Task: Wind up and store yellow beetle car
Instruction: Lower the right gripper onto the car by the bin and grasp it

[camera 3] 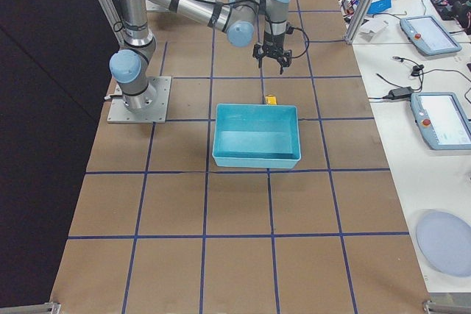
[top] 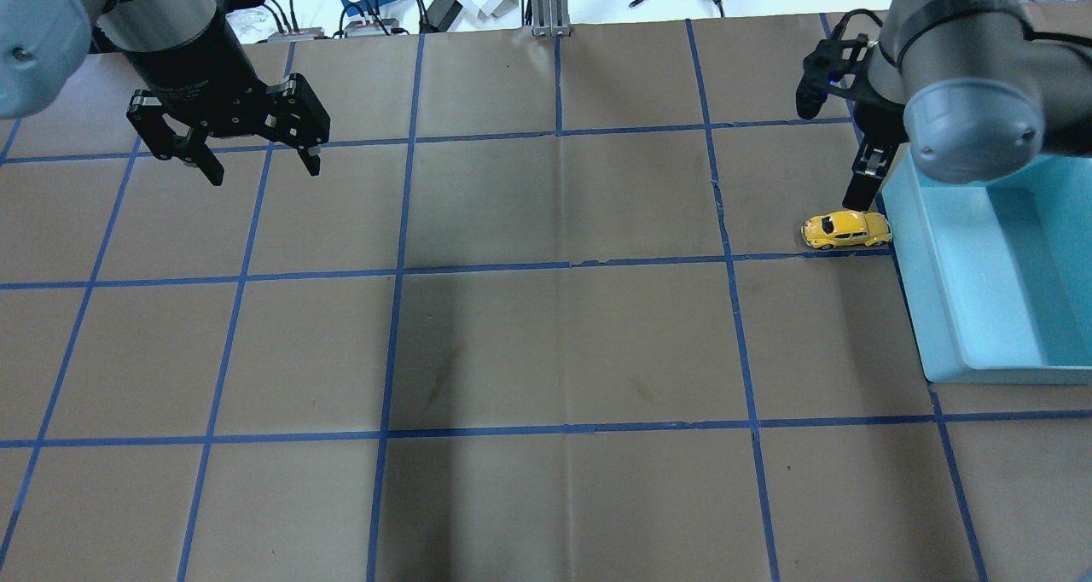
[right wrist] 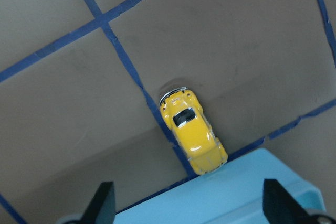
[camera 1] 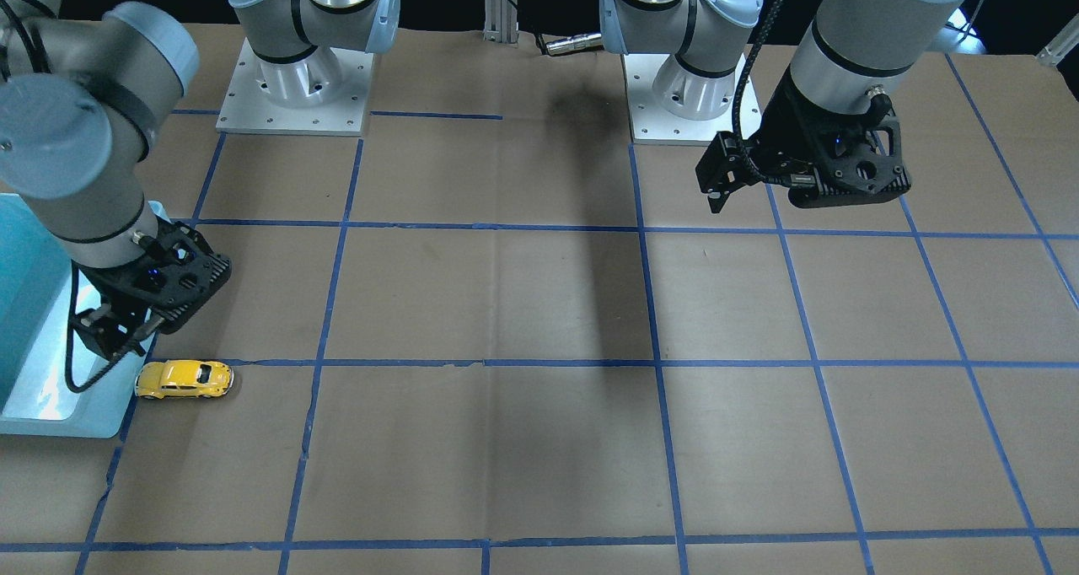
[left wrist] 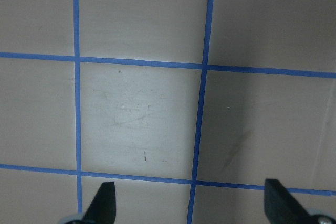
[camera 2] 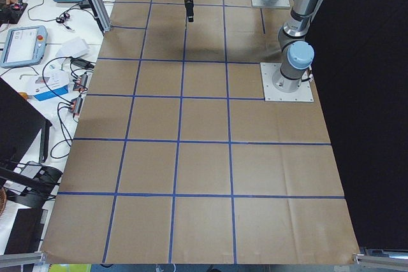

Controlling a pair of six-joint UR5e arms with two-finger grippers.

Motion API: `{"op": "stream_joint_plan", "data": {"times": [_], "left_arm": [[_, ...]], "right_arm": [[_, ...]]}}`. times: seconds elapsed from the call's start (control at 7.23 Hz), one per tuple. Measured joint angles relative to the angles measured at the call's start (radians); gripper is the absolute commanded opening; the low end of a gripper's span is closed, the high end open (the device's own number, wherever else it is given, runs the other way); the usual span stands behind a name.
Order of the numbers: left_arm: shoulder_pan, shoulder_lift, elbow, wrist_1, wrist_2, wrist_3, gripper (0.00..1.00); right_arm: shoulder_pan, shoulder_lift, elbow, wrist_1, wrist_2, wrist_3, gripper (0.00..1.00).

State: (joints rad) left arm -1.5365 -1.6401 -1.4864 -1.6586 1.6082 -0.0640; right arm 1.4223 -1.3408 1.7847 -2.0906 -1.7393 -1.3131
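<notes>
Over the brown desk (top: 554, 352), the left gripper (top: 263, 169) hangs spread and empty. The yellow beetle car (top: 845, 229), glossy, rounded and dark-windowed, sits on a blue tape line just beside the teal bin (top: 909, 262), under the spread, empty right gripper (right wrist: 189, 208).

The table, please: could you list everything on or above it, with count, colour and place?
Toy car: one, yellow, on the table right beside the bin's wall.
Bin: one, light blue, on the robot's right side of the table, nothing visible inside.
Table: one, brown, marked with a blue tape grid.
Left gripper: one, black, open, above bare table on the robot's left.
Right gripper: one, black, open, above the toy car.
</notes>
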Motion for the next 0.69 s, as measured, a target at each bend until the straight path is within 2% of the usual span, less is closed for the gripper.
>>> {"op": "stream_joint_plan", "data": {"times": [0.28,0.42,0.69], "left_arm": [[-0.006,-0.001,0.002,-0.002,-0.003,-0.001,1.0],[-0.007,-0.003,0.003,-0.002,-0.005,-0.002,1.0],[-0.008,-0.005,-0.002,-0.002,-0.008,-0.002,1.0]], "right_arm": [[-0.022,0.078,0.045,-0.124,0.01,-0.215,0.97],[-0.043,0.117,0.046,-0.14,0.02,-0.305,0.97],[-0.075,0.175,0.053,-0.149,0.04,-0.4,0.89]]}}
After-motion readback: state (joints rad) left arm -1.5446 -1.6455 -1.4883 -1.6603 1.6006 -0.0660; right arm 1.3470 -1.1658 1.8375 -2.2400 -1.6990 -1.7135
